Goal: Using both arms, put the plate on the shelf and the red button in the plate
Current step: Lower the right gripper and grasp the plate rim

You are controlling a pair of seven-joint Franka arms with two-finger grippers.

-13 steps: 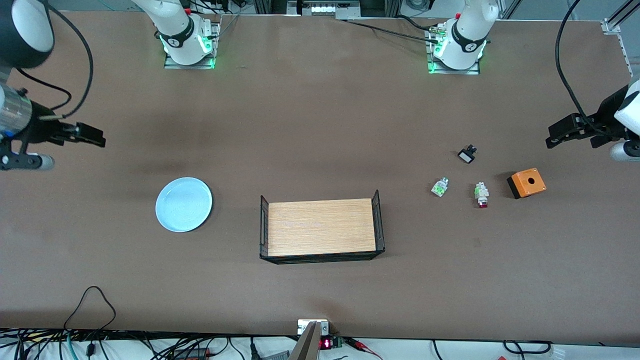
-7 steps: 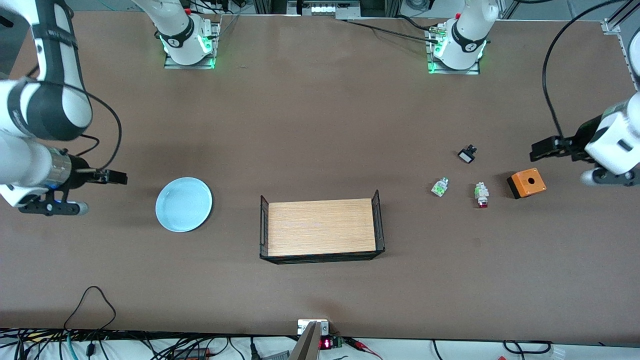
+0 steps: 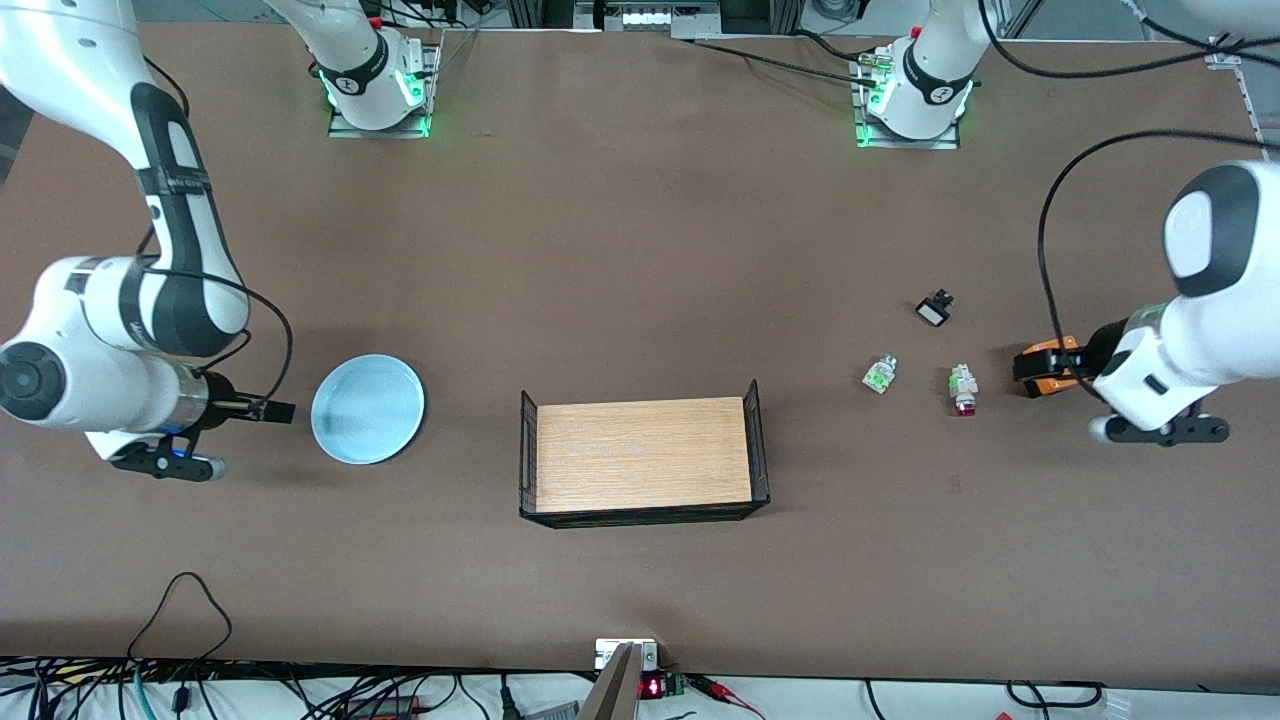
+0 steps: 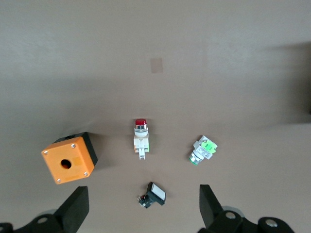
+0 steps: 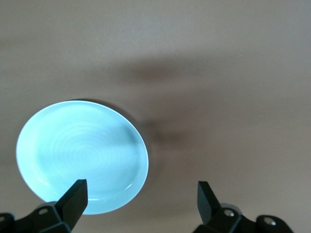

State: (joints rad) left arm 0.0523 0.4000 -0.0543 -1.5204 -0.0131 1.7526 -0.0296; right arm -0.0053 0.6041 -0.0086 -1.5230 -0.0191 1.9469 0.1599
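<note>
Arms reach low; we see the right gripper, fingers spread, just beside the plate, the left gripper spread over the orange box near the red button.

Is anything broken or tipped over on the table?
Nothing looks broken or spilled. The red button, the green button and a small black part lie on their sides. The plate sits flat, and the orange box stands upright.
</note>
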